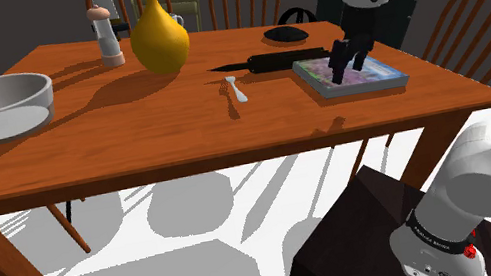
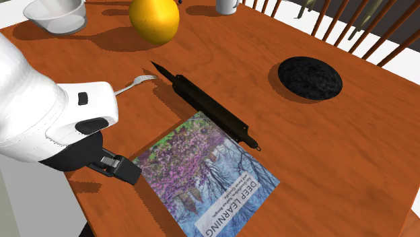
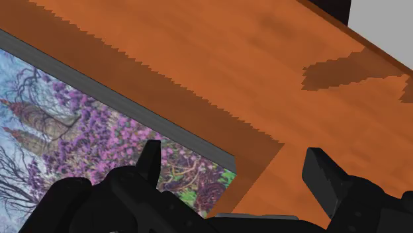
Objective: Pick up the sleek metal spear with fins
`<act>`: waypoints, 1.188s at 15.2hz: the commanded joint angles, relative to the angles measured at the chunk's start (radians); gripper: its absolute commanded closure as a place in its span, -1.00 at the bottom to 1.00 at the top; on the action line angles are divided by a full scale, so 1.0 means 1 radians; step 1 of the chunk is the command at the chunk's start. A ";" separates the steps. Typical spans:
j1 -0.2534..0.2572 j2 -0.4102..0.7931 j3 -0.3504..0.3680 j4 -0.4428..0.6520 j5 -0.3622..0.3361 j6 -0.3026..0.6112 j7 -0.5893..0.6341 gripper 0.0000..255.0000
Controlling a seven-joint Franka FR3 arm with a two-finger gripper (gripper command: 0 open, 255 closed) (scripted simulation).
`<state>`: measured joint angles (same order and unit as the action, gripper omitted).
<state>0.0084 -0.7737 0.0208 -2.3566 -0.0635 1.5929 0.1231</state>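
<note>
Jaws spread and empty over a corner of the book [image 2: 208, 175] at lower centre. The dark spear [image 2: 208, 111] lies mid-frame on the desk [image 2: 336, 155] along the book's upper edge. Best to shift over the shaft, turn crosswise to it, then descend.

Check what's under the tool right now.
The open tool hangs over the book corner and bare table. The spear lies beside the book, not under the tool. Anything beneath the book is covered.

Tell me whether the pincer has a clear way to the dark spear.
Probably yes. The open pincer hangs over an edge of the book, and the spear lies uncovered on the table right beside it.
</note>
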 commanded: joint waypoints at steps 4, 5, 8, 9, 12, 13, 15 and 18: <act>0.026 0.079 -0.082 0.044 -0.045 0.046 -0.184 -1.00; 0.036 0.109 -0.108 0.063 -0.056 0.061 -0.244 -1.00; 0.068 0.208 -0.181 0.131 -0.077 0.102 -0.425 -1.00; 0.080 0.243 -0.204 0.158 -0.080 0.114 -0.485 -1.00; 0.114 0.356 -0.265 0.248 -0.075 0.143 -0.666 -1.00; 0.126 0.395 -0.284 0.282 -0.069 0.151 -0.726 -1.00; 0.147 0.476 -0.317 0.353 -0.050 0.161 -0.847 -1.00; 0.172 0.602 -0.356 0.472 -0.007 0.166 -1.028 -1.00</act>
<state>0.1715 -0.2250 -0.3193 -1.9344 -0.0883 1.7560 -0.8323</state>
